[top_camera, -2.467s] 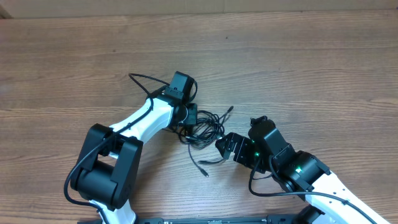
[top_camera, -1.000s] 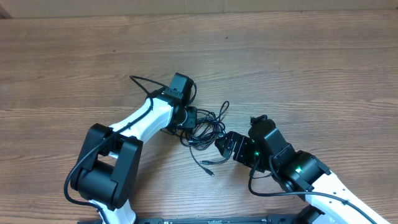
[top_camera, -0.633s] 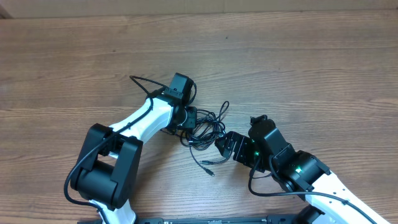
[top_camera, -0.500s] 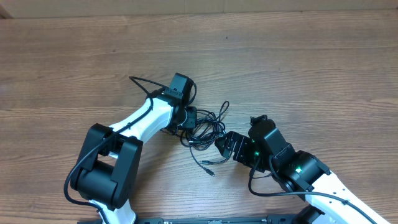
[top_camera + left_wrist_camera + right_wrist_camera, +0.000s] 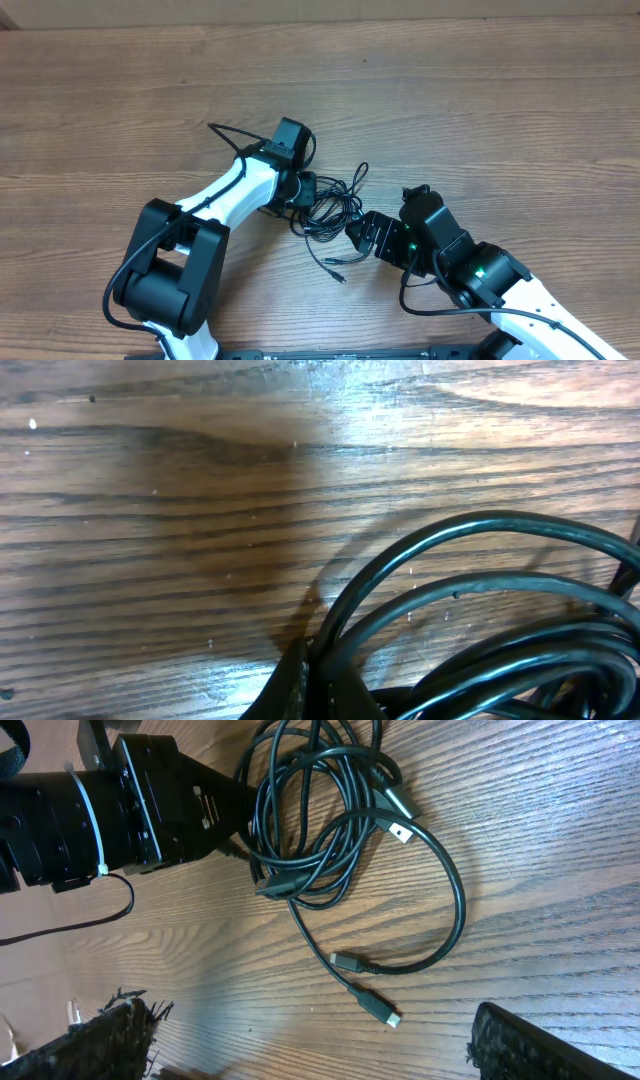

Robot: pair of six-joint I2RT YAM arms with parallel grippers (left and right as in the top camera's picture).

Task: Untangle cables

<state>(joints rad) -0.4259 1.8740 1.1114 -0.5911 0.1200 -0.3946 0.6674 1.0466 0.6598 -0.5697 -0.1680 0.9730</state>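
Observation:
The cables (image 5: 331, 206) lie as a tangle of thin black loops on the wooden table between my two arms. My left gripper (image 5: 304, 190) is shut on strands at the tangle's left edge. In the left wrist view its fingertips (image 5: 300, 678) pinch together on several black loops (image 5: 480, 590). My right gripper (image 5: 361, 234) stands open just right of the tangle and holds nothing. Its wrist view shows the coil (image 5: 318, 815), a loose curve (image 5: 455, 910) and two free plug ends, one with a silvery tip (image 5: 386, 1014). The right gripper (image 5: 320, 1050) is above bare wood.
A narrow cable loop (image 5: 364, 168) points up and right from the tangle, and a tail (image 5: 334, 270) trails toward the near edge. A thicker black arm wire (image 5: 226, 131) arcs left of the left wrist. The table's far edge (image 5: 320, 18) runs along the top.
Since the earliest frame the tangle has shifted a little: the upper-right loop swung up and left, and the lower tail moved slightly right. Nothing has moved over the last second.

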